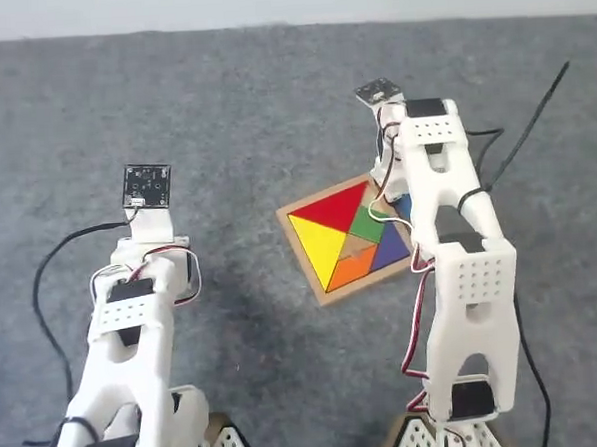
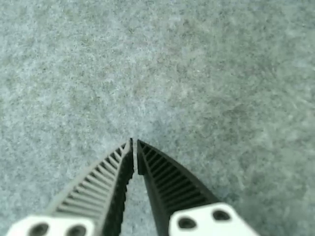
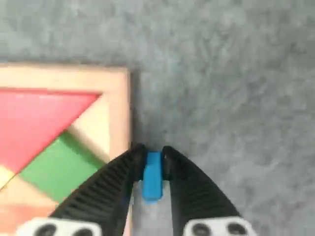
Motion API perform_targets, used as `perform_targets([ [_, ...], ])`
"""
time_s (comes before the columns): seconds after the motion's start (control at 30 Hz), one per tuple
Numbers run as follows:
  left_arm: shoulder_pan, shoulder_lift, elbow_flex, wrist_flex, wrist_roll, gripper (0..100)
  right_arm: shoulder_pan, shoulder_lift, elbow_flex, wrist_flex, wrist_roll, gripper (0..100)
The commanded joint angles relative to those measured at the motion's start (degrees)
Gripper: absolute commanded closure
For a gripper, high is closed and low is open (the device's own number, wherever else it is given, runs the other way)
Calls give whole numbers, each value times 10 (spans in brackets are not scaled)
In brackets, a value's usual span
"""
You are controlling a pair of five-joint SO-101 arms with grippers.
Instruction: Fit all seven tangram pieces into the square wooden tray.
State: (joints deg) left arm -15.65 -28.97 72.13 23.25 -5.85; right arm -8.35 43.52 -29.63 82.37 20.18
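The square wooden tray (image 1: 302, 245) lies on the grey carpet right of centre, holding red (image 1: 336, 209), yellow (image 1: 318, 245), orange (image 1: 353, 268), green (image 1: 368, 225) and purple pieces. My right gripper (image 3: 153, 151) hangs over the tray's far right corner, shut on a blue piece (image 3: 152, 176) held on edge between its fingers. In the right wrist view the tray rim (image 3: 120, 113), the red piece (image 3: 39, 113) and the green piece (image 3: 59, 167) lie beside it, with a bare wooden gap between them. My left gripper (image 2: 134, 143) is shut over bare carpet, far left of the tray.
Grey carpet (image 1: 223, 117) covers the whole table. The right arm (image 1: 449, 226) covers the tray's right side in the high view. Cables trail beside both arm bases.
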Motion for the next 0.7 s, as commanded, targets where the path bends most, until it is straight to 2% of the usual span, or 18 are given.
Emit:
perform_targets([
  [0.0,4,1,-7,-14,-8,985,2,-96,-48,64,-4,962],
  [0.27,4,1,-7,-14,-8,985,-84,-141,-49,102,-4,961],
  [0.43,4,1,-7,-14,-8,985,-145,-108,-52,77,-8,961],
  [0.67,4,1,-7,-14,-8,985,-162,-54,-53,70,-7,942],
])
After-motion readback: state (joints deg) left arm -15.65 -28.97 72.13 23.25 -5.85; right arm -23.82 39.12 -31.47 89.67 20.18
